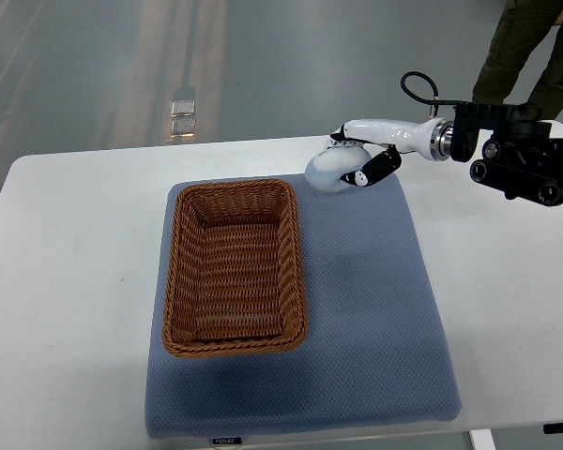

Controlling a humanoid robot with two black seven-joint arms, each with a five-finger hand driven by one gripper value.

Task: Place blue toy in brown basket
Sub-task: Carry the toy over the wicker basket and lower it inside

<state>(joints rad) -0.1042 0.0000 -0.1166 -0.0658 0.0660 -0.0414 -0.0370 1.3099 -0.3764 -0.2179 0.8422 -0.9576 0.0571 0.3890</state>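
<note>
The blue toy (327, 172) is a pale blue rounded shape at the far right corner of the blue mat, just right of the basket's far corner. My right hand (361, 161) comes in from the right edge and its fingers are curled around the toy. I cannot tell whether the toy is lifted off the mat or rests on it. The brown wicker basket (235, 269) stands empty on the left part of the mat. The left arm does not show.
A blue-grey mat (375, 309) covers the middle of the white table (66, 281). A person's legs (530, 52) stand beyond the table at the top right. A small metal fitting (183, 114) sits on the floor behind the table.
</note>
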